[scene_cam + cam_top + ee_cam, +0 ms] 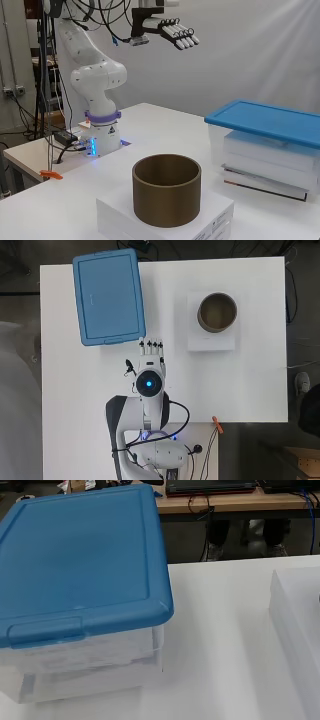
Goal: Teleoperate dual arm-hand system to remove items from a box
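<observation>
white table in a cabled lab, blue-lidded box closed, hand raised high — fingers straight, empty

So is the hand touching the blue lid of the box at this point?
Apart. The side view shows the hand raised high in the air, fingers straight, with open space between it and the blue lid far below.

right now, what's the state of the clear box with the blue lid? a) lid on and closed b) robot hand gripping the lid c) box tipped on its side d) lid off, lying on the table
a: the blue lid sits flat on the clear box, which stands upright, while the robot hand is high above the table with straight fingers, touching nothing.
</observation>
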